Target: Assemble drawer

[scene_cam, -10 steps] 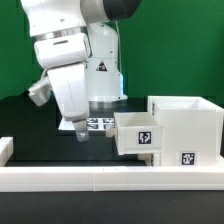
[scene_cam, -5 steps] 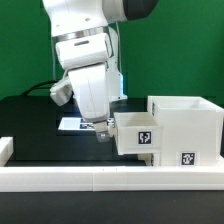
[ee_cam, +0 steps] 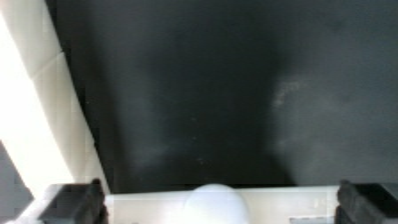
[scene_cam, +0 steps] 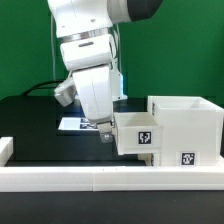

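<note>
- The gripper point(scene_cam: 104, 131) hangs at the middle of the exterior frame, right beside the small drawer's point(scene_cam: 138, 136) near end.
- That drawer sits partly inside the white drawer box point(scene_cam: 185, 127) at the right of frame.
- The wrist camera shows both fingers point(ee_cam: 71, 202) spread wide, with nothing between them.
- Behind the arm, the marker board point(scene_cam: 70, 124) lies flat on the black table point(scene_cam: 30, 120).

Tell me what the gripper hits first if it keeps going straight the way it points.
The gripper points down beside the inner drawer box. Straight on, it would likely meet the black table, though depth is unclear.
</note>
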Controlling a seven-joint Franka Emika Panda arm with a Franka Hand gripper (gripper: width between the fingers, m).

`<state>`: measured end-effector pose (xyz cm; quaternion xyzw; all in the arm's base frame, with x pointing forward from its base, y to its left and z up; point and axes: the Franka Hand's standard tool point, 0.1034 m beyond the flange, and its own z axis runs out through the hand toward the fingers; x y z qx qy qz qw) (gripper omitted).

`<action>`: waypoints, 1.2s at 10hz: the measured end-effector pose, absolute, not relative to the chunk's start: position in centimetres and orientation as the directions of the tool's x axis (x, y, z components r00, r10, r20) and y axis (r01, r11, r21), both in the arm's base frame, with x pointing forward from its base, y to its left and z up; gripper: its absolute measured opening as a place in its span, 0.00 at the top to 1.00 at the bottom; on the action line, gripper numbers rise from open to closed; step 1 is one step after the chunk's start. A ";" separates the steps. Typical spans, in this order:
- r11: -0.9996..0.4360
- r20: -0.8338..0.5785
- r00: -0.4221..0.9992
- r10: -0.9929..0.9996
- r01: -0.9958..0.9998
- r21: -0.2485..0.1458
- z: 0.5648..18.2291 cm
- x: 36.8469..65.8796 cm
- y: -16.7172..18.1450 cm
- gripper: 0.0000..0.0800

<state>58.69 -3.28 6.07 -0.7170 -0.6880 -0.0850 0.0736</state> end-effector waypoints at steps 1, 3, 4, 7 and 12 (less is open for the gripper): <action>-0.044 0.225 0.040 0.974 0.999 0.012 6.2 58.8 -2.8 0.19; -0.024 0.227 0.020 0.974 1.000 0.017 6.2 58.9 -2.4 0.19; -0.019 0.227 0.014 0.974 1.000 0.022 6.2 59.0 -2.2 0.19; -0.066 0.218 0.062 0.974 0.998 0.012 6.2 59.0 -0.7 0.19; -0.079 0.217 0.075 0.973 0.997 0.009 6.1 59.0 -0.8 0.19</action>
